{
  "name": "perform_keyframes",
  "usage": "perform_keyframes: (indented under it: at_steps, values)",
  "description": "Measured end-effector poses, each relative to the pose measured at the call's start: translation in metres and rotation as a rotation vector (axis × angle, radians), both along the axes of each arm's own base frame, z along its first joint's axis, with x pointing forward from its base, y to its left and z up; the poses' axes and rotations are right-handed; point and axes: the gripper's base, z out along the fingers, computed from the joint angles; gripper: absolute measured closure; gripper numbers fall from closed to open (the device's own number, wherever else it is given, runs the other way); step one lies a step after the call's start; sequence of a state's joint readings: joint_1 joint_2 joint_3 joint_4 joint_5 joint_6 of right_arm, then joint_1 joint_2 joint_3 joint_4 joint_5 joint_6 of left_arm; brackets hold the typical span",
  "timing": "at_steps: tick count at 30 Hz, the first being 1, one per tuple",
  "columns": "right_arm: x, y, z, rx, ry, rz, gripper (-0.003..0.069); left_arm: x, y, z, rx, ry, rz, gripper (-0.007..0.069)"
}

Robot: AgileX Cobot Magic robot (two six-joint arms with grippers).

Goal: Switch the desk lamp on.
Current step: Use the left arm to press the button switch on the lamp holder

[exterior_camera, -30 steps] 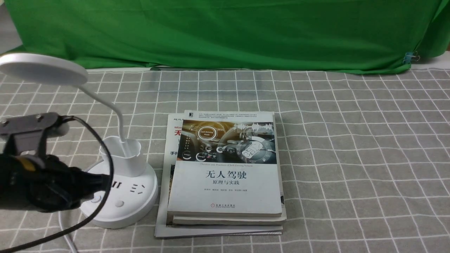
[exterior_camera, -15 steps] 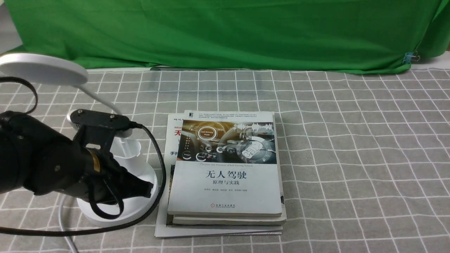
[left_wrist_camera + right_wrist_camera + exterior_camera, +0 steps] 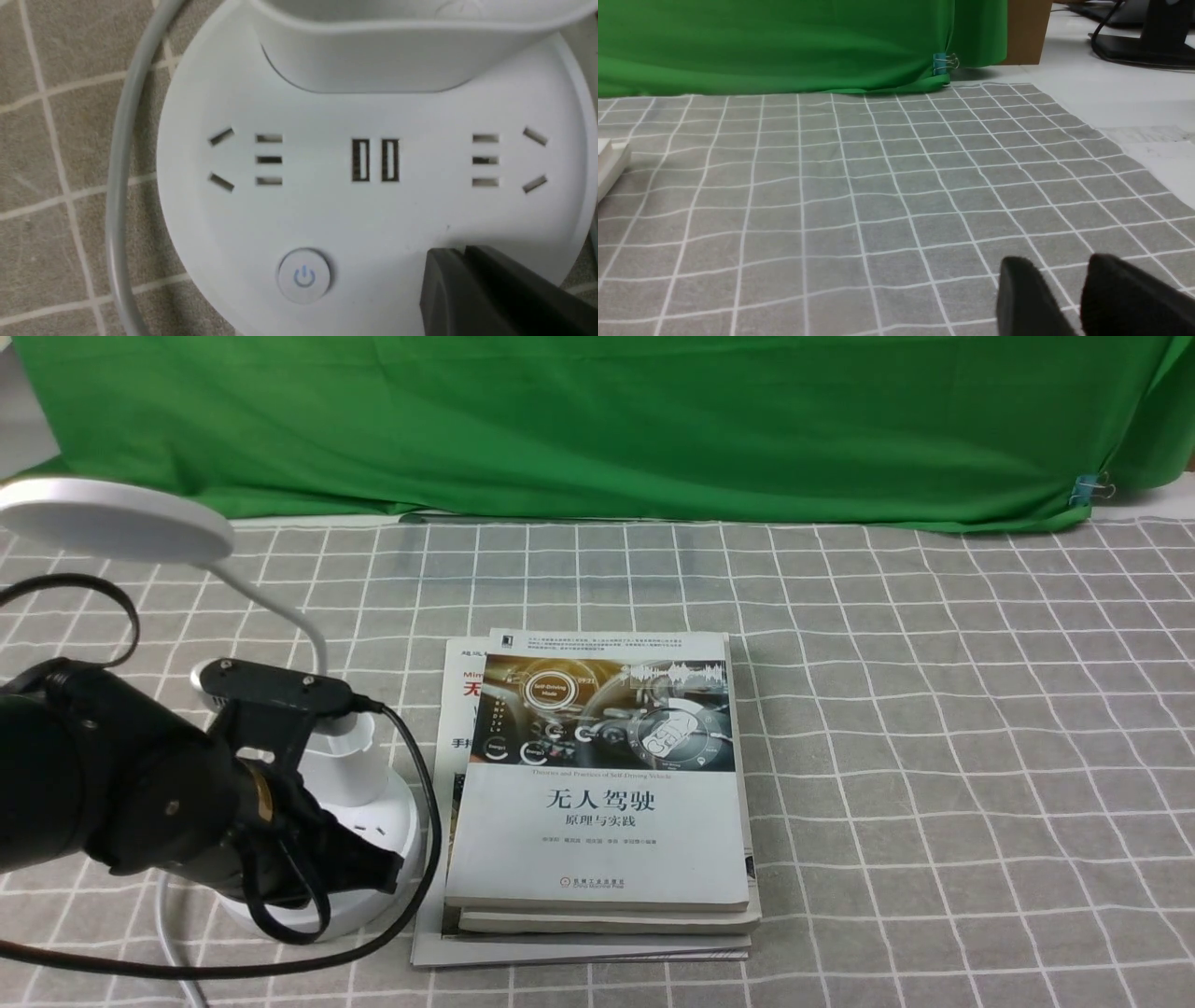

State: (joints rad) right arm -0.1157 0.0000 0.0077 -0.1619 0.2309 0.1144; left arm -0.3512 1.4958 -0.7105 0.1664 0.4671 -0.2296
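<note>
The white desk lamp stands at the table's left: its flat disc head (image 3: 112,518) is up high, with a thin neck (image 3: 313,635), a small cup (image 3: 359,770) and a round base (image 3: 401,817). My left arm covers most of the base. The left wrist view shows the base (image 3: 373,219) from above with its sockets, two USB slots and a round power button (image 3: 304,276). My left gripper (image 3: 460,254) is shut, its tips down on the base beside that button. A second button does not show. My right gripper (image 3: 1057,268) hangs open over bare cloth.
A stack of books (image 3: 597,793) lies right beside the lamp base. The lamp's white cord (image 3: 121,186) curves off the base toward the front edge. A green backdrop (image 3: 597,420) closes the far side, with a blue clip (image 3: 1088,487) at its right end. Grey checked cloth covers the table.
My left arm swung right from the table's left edge to above the lamp base, then sank a little. It now hides the base's front. The lamp and books have not moved.
</note>
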Motion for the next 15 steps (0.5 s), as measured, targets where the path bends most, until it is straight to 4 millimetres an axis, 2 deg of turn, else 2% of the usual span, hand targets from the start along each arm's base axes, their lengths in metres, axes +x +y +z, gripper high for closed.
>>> perform_keyframes:
  at_steps: [15]
  values:
    - [0.0,0.0,0.0,0.0,0.0,0.0,0.0414,0.0054,-0.0018,0.0039,-0.002,-0.018,-0.003,0.0606]
